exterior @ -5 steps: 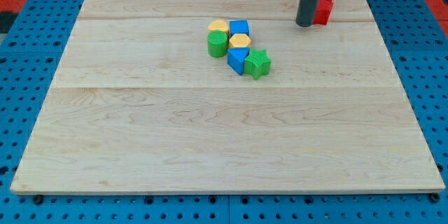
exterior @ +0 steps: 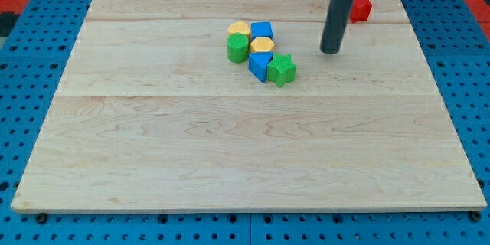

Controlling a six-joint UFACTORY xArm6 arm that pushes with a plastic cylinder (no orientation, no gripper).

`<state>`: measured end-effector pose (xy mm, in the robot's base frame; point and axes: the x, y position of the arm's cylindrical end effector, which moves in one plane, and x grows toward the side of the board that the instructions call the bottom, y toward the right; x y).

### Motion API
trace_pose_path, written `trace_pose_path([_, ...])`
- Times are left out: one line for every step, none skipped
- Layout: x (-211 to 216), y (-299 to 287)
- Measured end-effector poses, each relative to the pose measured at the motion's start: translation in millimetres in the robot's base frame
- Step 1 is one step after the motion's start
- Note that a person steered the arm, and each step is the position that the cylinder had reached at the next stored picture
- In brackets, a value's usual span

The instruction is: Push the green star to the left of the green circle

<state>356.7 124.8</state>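
The green star lies at the lower right of a tight cluster of blocks on the wooden board. The green circle is at the cluster's left side. Between them are a blue block and a yellow block. Above sit another yellow block and a blue block. My tip rests on the board to the right of the cluster, up and to the right of the green star, apart from it.
A red block lies near the board's top right edge, partly behind my rod. The board sits on a blue perforated base.
My tip has moved down the view, away from the red block and closer to the green star. The cluster's blocks have not moved.
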Motion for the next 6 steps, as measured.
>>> trace_pose_path([30,-33])
trace_pose_path([66,-56])
trace_pose_path([70,-90])
trace_pose_path([67,-130])
trace_pose_path([47,-174])
trace_pose_path([22,-213])
